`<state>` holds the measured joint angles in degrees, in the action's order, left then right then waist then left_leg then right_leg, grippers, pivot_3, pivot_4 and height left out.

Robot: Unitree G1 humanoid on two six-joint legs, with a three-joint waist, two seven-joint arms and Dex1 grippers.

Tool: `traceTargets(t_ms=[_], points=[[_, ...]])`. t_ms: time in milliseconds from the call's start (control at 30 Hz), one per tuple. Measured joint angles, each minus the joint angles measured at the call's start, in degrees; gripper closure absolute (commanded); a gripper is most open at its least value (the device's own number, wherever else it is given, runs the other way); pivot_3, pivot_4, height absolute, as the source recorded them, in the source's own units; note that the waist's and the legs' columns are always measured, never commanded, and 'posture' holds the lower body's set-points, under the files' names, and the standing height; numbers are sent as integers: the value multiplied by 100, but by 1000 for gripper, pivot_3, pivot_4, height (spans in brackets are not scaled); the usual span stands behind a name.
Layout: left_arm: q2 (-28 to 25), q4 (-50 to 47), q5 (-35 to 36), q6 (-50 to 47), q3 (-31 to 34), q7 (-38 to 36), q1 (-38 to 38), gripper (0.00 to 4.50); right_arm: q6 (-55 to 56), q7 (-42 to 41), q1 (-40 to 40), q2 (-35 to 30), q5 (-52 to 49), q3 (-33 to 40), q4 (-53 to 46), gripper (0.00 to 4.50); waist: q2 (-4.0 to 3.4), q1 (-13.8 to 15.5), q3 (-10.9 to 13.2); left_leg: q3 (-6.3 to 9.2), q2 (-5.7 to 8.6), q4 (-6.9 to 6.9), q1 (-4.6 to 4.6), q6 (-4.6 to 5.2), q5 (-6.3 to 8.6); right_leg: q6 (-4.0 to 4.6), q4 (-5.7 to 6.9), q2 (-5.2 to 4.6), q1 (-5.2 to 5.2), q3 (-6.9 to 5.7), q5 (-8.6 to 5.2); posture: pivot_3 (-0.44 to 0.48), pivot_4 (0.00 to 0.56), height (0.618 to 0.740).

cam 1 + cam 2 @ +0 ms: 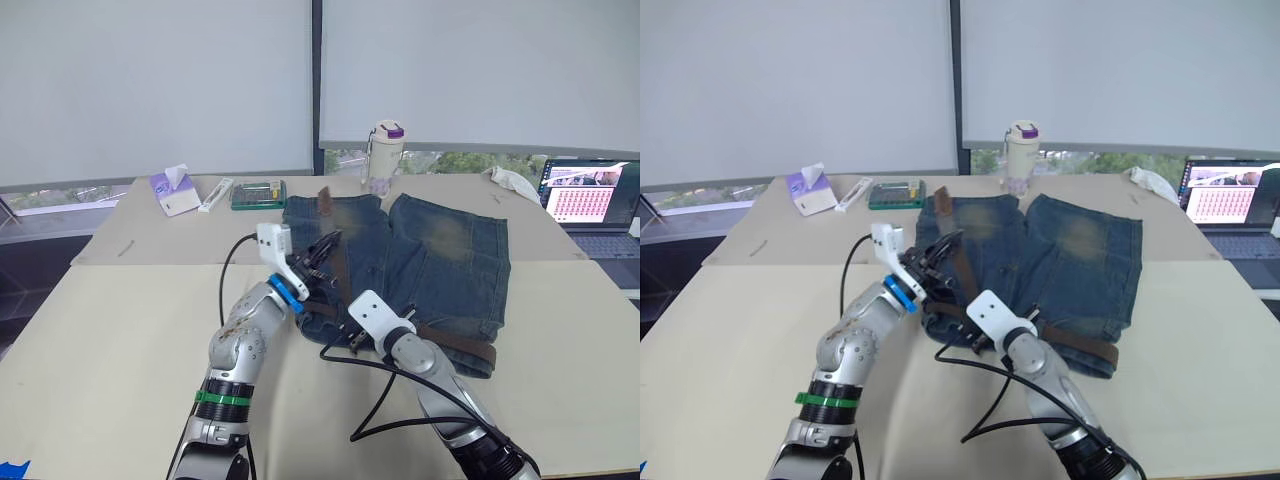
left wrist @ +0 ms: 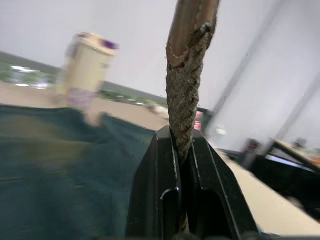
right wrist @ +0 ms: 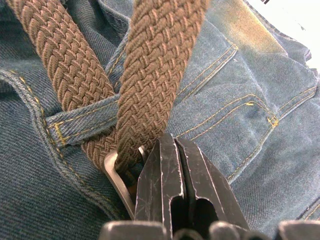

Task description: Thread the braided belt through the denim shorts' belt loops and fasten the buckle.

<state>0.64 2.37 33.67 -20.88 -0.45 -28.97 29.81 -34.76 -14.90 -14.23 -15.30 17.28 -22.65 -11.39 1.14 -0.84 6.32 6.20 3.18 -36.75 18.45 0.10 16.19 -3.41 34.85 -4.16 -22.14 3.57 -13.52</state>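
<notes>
While left tool (image 2: 182,150) pinches dark brown braided belt (image 3: 155,75) tail taut, right tool (image 3: 172,150), pressed together, pins silver metal buckle (image 3: 116,175) beside faded blue denim shorts (image 1: 450,260)' belt loop (image 3: 82,122); fastening step, likely.

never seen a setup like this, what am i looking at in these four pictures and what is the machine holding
This is a humanoid robot with two arms, each ending in a two-fingered black end effector. The two wide pictures come from a stereo camera on its head, looking down over its arms. The two close-ups come from cameras on its wrists, looking along the fingers.

On the table lie denim shorts with a braided belt running along the waistband. The left end effector is shut on the belt's free end, lifted above the shorts. The right end effector is shut at the belt beside the buckle and a belt loop; what exactly it pinches is hidden.

Further back stand a tissue pack, a small green case, a lidded cup and an open laptop.
</notes>
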Motion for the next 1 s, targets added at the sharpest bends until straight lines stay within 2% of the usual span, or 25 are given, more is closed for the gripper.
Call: traceTargets(t_ms=[200, 433, 600, 800, 967, 1000], points=[[324, 543, 14, -378, -604, -974, 617, 4500, 54, -5, -1, -1, 41, -3, 14, 4482, -1, -6, 3, -1, 8, 0, 2, 0, 0, -3, 2, -2, -2, 0, -3, 0, 150, 740], [433, 597, 26, -581, -727, -1365, 695, 4500, 64, -6, 20, -2, 70, 39, 15, 4482, -4, 7, 6, 2, 3, 0, 2, 3, 1, -9, 1, -12, -1, 0, -7, 0, 150, 740], [537, 620, -65, -522, -574, -1092, 637, 4500, 123, -5, 73, 20, 51, 114, 14, 4482, -3, 26, 6, 7, 4, 0, 2, 3, 2, -12, 0, -17, 2, -1, -9, 0, 150, 740], [470, 1235, -673, 343, -77, -262, 922, 4500, 292, -122, 277, 89, -336, 496, -85, 4482, -4, 59, 7, 10, 7, 3, 7, 3, 2, -16, -6, -19, -2, -4, -11, 0, 150, 740], [262, 1418, -686, 470, 110, -383, 975, 4500, 460, -166, 532, 150, -753, 894, -327, 4482, -10, 92, 12, 18, 12, 3, 41, 4, 3, -10, -22, -25, -22, -11, -7, 0, 150, 740], [243, 1418, -686, 477, 104, -443, 975, 4500, 463, -170, 564, 203, -840, 994, -380, 4482, -11, 104, 12, 21, 11, 3, 48, 4, 3, 15, -26, -24, -27, -15, 8, 0, 150, 740]])
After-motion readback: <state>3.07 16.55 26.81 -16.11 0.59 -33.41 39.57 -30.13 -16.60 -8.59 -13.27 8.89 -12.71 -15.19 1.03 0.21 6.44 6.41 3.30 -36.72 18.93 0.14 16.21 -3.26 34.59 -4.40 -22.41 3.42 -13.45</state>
